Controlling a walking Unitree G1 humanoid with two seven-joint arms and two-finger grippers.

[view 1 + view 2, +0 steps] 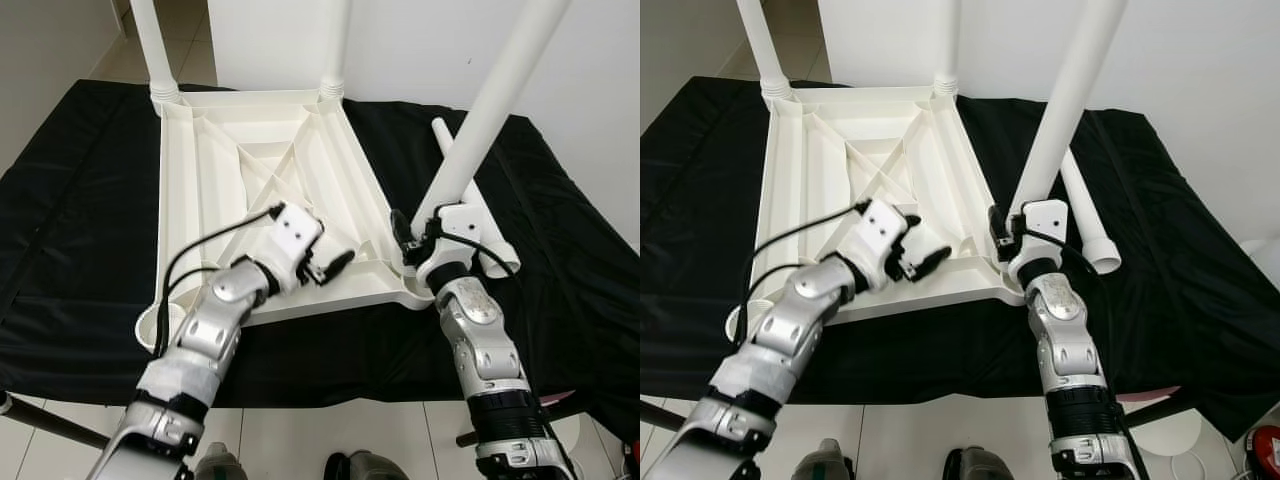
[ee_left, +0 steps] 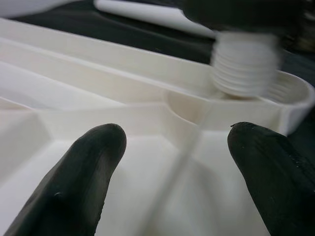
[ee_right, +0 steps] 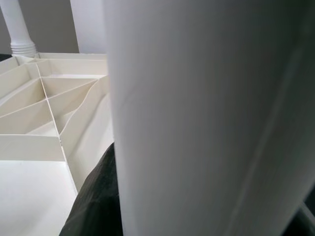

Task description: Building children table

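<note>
**Leg held at the near right socket of an upturned children's table**

Table top (image 1: 260, 190), white plastic, lies upside down on a black cloth (image 1: 80, 200) that covers the tabletop, its ribbed underside facing up. Two white legs already stand upright in the far corners: the far left leg (image 1: 152, 45) and the far right leg (image 1: 336, 45). The near left socket (image 1: 160, 322) holds no leg.

Right tool (image 1: 408, 238) is clamped on a third leg (image 1: 490, 110) low on its shaft, one black finger (image 3: 96, 196) pressed against the white tube in the right wrist view. This leg leans up and away to the right, with its lower end at the near right corner socket (image 2: 290, 93) of the table top. In the left wrist view, the threaded end (image 2: 244, 64) of the leg sits at the mouth of that socket; whether it is seated cannot be told, as the end is blurred.

Left tool (image 1: 326, 268) hovers over the ribbed underside near the same corner, its fingers (image 2: 83, 167) spread apart with nothing between them, pointing toward the socket. A black cable (image 1: 200, 250) loops from the left wrist back along the arm.

A fourth leg (image 1: 1088, 210) lies loose on the black cloth to the right of the table top, just beyond the held leg. White wall (image 1: 420, 40) stands behind the cloth, and pale floor tiles (image 1: 300, 440) show at the near edge.
</note>
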